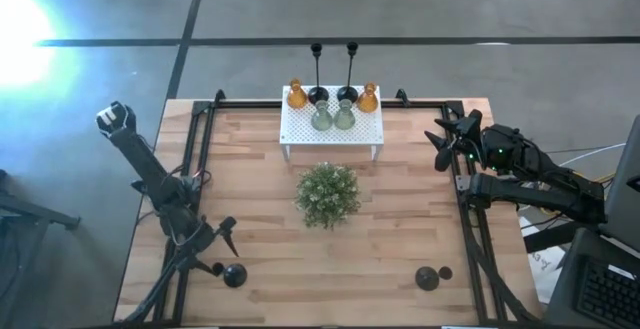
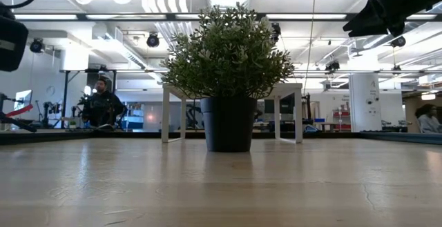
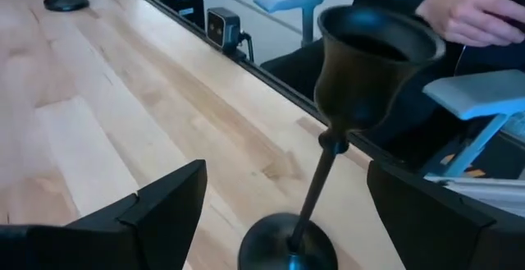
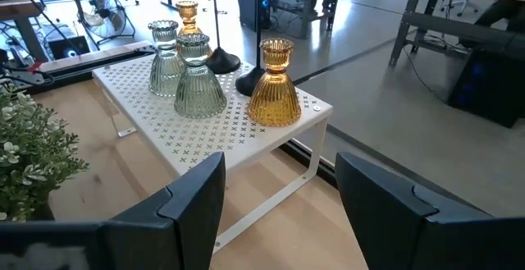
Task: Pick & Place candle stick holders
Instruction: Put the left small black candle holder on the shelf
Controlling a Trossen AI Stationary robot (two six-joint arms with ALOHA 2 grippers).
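A white perforated stand (image 1: 331, 134) at the table's far middle carries two amber glass holders (image 4: 275, 85), two pale greenish glass holders (image 4: 197, 77) and two tall black holders (image 1: 317, 93). Two more tall black holders stand on their round bases near the table's near edge, one on the left (image 1: 234, 275) and one on the right (image 1: 428, 278). My left gripper (image 1: 220, 252) is open, with its fingers on either side of the left near-edge holder (image 3: 328, 139) and not touching it. My right gripper (image 1: 447, 139) is open and empty, off the stand's right side and raised above the table (image 2: 387, 6).
A bushy green plant in a dark pot (image 1: 327, 194) stands at the table's middle, just on the near side of the stand. Black rails (image 1: 205, 159) run along the table's left and right sides. A person's hand (image 3: 472, 16) shows beyond the near edge.
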